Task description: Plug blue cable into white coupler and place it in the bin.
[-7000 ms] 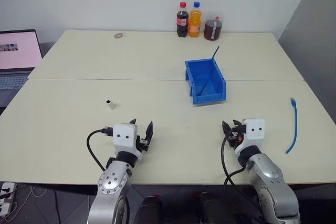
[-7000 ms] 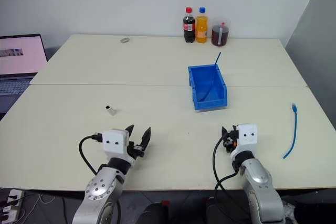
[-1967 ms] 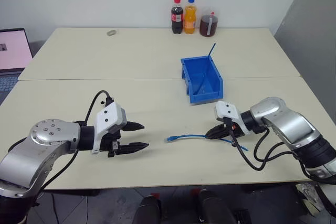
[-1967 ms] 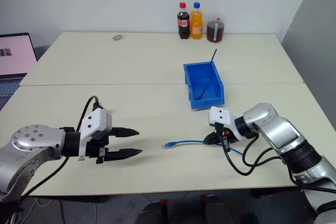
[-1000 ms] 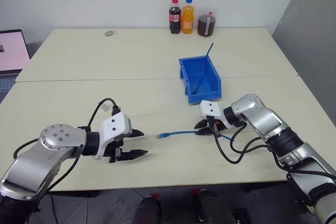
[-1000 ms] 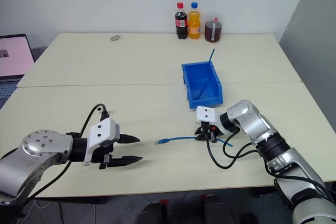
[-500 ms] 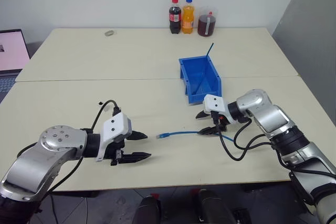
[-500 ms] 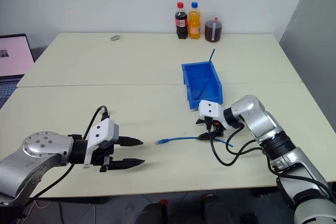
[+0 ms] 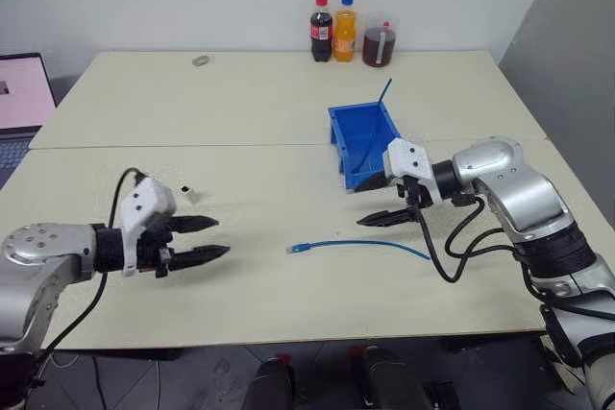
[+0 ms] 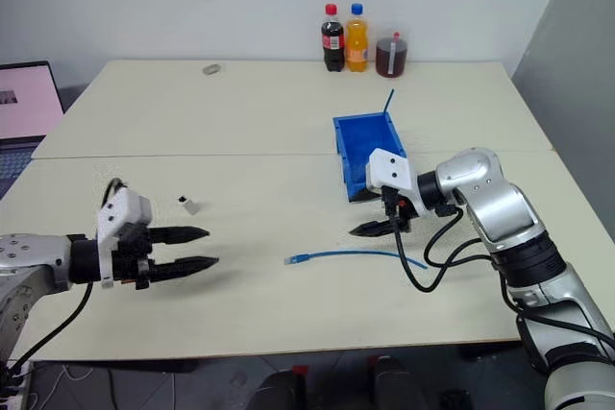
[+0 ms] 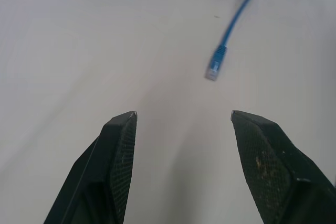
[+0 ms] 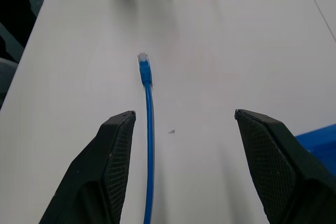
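Note:
The blue cable [image 9: 360, 243] lies flat on the table in front of the bin [image 9: 338, 141], its clear plug [image 11: 213, 69] pointing left. My right gripper [image 12: 184, 112] hovers open above the cable's right part, just in front of the bin, with nothing between its fingers. The white coupler [image 10: 190, 205] stands on the table at the left, alone. My left gripper [image 9: 221, 236] is open and empty, just in front of the coupler and to the left of the cable's plug, touching neither.
Two bottles [image 9: 332, 29] and a jar of dark drink [image 9: 376, 46] stand at the table's far edge, with a small ring [image 9: 201, 60] to their left. A laptop [image 9: 24, 93] sits at far left. A thin blue stick [image 9: 386, 93] leans out of the bin.
My right gripper opened, let go of the cable and rose toward the bin; the cable stays on the table. My left gripper swung left, away from the plug and nearer the coupler.

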Tool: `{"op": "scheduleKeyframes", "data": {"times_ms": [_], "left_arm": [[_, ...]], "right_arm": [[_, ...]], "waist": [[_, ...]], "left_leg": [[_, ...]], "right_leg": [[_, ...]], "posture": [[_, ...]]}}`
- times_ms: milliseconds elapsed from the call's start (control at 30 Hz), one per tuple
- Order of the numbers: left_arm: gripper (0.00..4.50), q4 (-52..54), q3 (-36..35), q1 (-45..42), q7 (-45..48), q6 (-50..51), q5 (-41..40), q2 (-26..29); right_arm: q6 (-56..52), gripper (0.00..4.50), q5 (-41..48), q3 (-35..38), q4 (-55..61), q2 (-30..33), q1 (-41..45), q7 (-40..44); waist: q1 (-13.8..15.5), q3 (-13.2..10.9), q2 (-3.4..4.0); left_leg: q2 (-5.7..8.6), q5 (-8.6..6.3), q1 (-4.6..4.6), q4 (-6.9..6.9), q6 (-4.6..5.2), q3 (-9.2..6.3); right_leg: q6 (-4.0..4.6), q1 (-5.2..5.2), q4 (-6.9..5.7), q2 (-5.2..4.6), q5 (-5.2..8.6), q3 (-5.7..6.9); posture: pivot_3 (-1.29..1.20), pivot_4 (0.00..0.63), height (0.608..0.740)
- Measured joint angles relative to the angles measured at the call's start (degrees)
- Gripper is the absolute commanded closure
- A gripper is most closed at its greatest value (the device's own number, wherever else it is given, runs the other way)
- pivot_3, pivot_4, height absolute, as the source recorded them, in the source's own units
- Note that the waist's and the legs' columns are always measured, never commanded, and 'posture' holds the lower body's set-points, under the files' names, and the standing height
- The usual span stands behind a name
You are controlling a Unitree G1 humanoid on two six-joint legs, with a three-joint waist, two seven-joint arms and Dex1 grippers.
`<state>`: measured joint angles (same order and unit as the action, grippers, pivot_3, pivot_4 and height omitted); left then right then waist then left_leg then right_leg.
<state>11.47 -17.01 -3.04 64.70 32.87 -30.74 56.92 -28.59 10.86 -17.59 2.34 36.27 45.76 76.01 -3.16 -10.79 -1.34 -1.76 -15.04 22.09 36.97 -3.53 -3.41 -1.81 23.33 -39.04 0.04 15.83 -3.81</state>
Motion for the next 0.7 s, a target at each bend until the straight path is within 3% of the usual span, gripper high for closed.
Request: {"op": "scheduleKeyframes", "data": {"times_ms": [233,700], "left_arm": [[1.51,-3.19,-3.47,8.55,3.40,-0.34,-0.64,0.03],[1.51,-14.42,-4.13,-3.06,-9.16,-11.51,5.48,-5.39]], "right_arm": [[-1.00,1.29,0.72,0.11,1.14,0.08,-0.10,-1.29],[-3.54,1.29,2.92,0.12,4.56,-0.48,-0.14,-3.74]], "waist": [[-0.10,-0.02,0.03],[0.96,-0.01,0.01]], "left_leg": [[-0.01,-0.01,-0.02,-0.03,0.01,0.01],[0.02,-0.01,0.00,-0.01,0.01,-0.08]], "right_leg": [[0.01,0.03,-0.01,-0.06,0.00,0.04],[0.02,-0.01,-0.03,-0.08,-0.01,0.12]], "posture": [[0.00,0.150,0.740],[0.00,0.150,0.740]]}}
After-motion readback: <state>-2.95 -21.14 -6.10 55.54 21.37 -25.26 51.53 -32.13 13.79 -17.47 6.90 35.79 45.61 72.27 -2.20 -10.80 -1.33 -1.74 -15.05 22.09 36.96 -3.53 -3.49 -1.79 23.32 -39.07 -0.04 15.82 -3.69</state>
